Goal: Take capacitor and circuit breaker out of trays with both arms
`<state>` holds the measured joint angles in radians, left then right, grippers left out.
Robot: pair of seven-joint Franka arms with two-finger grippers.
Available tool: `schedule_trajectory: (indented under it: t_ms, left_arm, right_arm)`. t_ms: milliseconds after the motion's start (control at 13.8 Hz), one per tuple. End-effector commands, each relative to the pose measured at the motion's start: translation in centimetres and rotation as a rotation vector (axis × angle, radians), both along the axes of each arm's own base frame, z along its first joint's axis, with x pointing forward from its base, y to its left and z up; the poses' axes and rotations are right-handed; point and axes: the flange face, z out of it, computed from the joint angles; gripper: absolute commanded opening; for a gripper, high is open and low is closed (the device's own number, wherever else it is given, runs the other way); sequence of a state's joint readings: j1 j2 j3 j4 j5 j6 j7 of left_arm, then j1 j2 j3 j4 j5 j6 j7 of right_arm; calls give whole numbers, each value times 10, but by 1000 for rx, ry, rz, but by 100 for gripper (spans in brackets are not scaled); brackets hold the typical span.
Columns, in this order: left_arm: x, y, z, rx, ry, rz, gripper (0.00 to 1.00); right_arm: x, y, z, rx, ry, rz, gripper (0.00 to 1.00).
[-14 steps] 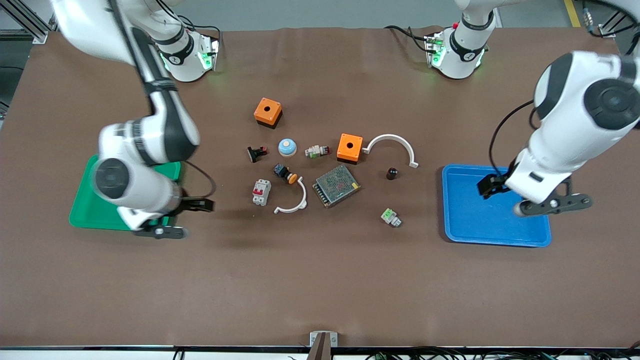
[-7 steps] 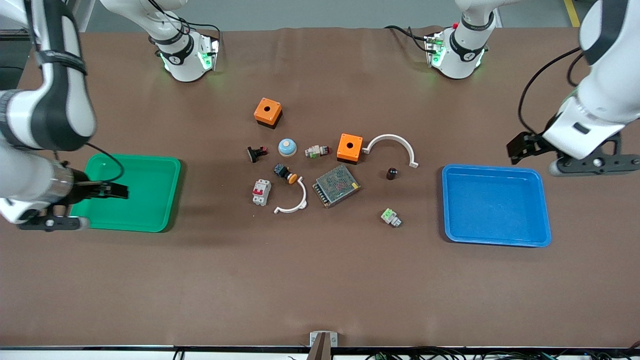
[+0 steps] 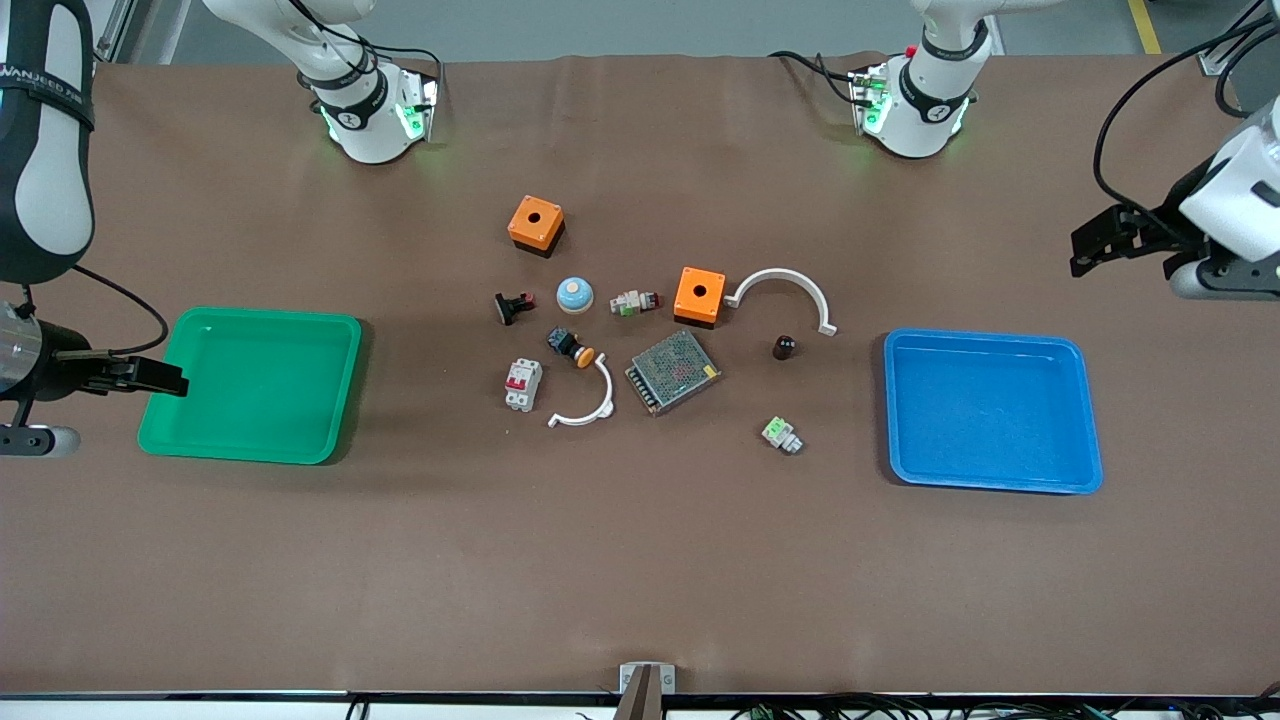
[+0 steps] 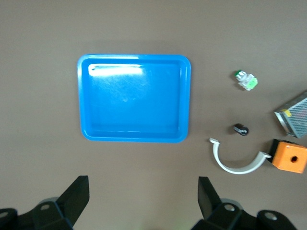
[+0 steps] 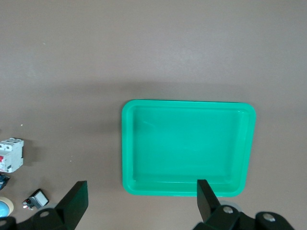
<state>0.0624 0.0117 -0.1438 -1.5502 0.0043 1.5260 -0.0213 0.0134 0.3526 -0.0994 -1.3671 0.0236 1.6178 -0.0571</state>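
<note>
On brown mat, cylindrical capacitor (image 3: 784,347), blocky breaker (image 3: 522,385).

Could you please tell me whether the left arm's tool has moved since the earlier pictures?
Yes. The left tool was over the blue tray a second ago; now it is over bare table, off the tray toward the robot bases and the table's edge.

My end effector (image 4: 144,206) hangs with its fingers (image 4: 74,199) spread wide over bare table (image 4: 38,120), gripping nothing. The blue tray (image 4: 184,103) lies flat with nothing in it. Beside the tray sits the capacitor (image 4: 241,129), between a green-topped part (image 4: 246,80) and a white arc (image 4: 236,162) that touches an orange box (image 4: 289,155); a mesh box (image 4: 293,115) shows at the edge.
</note>
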Motion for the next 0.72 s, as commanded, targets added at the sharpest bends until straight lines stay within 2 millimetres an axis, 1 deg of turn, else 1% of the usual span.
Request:
schedule_trajectory:
  t_ms: [0, 72, 290, 362, 507, 652]
  left_arm:
    - [-20, -2, 9, -18, -3, 8, 100]
    - [-22, -1, 12, -13, -7, 8, 100]
    - [-24, -3, 14, -4, -9, 3, 100]
    - [-24, -2, 13, -3, -6, 5, 100]
    - [-23, 6, 11, -2, 3, 20, 100]
    - [-26, 5, 16, -2, -7, 19, 100]
  right_arm:
    - [1, 5, 0, 7, 11, 11, 100]
    - [-2, 3, -2, 9, 21, 9, 100]
    - [-14, 4, 8, 17, 19, 8, 100]
    - [-21, 2, 13, 19, 15, 7, 100]
    - [-37, 2, 23, 23, 8, 6, 100]
    - [-52, 3, 26, 28, 4, 6, 100]
